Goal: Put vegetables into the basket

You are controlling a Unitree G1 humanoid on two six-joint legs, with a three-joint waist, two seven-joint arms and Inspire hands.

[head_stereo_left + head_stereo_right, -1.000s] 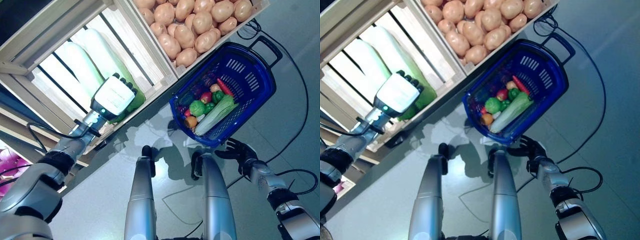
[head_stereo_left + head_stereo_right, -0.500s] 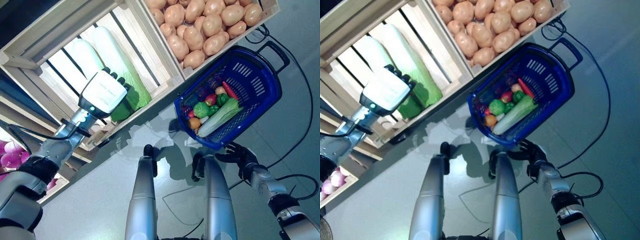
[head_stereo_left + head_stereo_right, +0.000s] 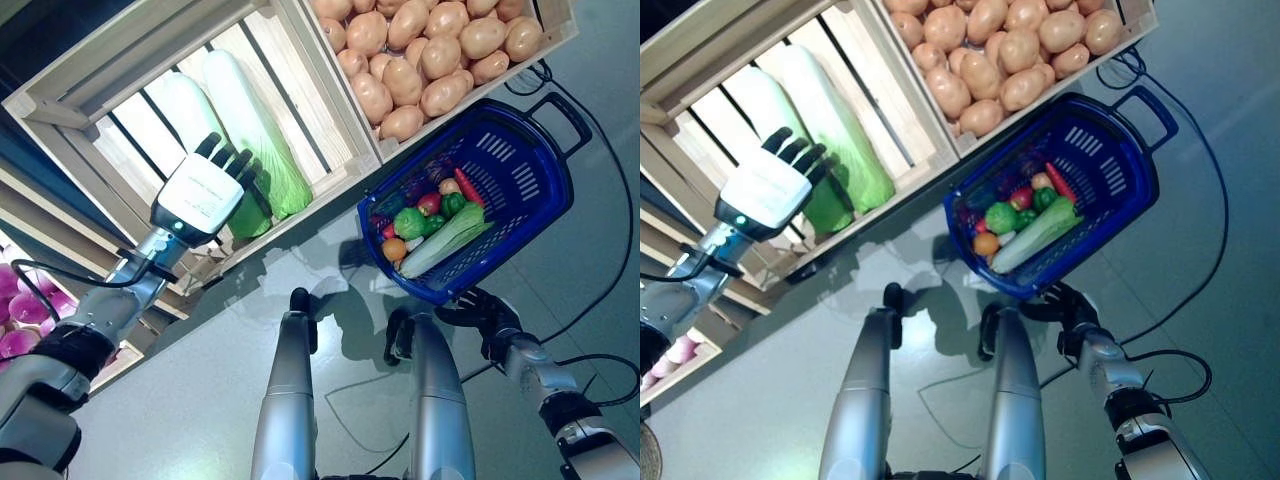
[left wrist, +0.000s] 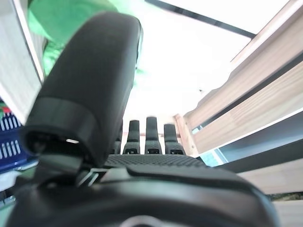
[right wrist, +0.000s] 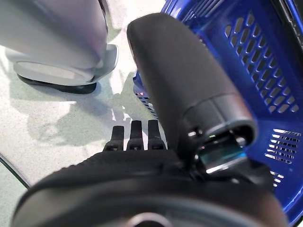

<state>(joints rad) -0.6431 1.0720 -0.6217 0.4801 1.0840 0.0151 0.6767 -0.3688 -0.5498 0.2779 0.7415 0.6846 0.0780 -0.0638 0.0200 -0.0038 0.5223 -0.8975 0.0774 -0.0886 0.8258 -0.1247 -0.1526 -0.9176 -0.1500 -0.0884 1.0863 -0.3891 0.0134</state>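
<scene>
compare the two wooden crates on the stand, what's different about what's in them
The crate by the left hand holds two long white-and-green vegetables lying side by side, with bare slats showing beside them. The potato crate is heaped with many small round brown potatoes that hide its floor. The potato crate sits right above the blue basket; the other sits further to the robot's left. Both are pale slatted wood, side by side.

text: none legible | labels: none | signs: none | numbers: none

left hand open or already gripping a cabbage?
Open. The left hand has its fingers straight and spread over the cabbages in the crate, curled round nothing; its wrist view shows the same.
</scene>
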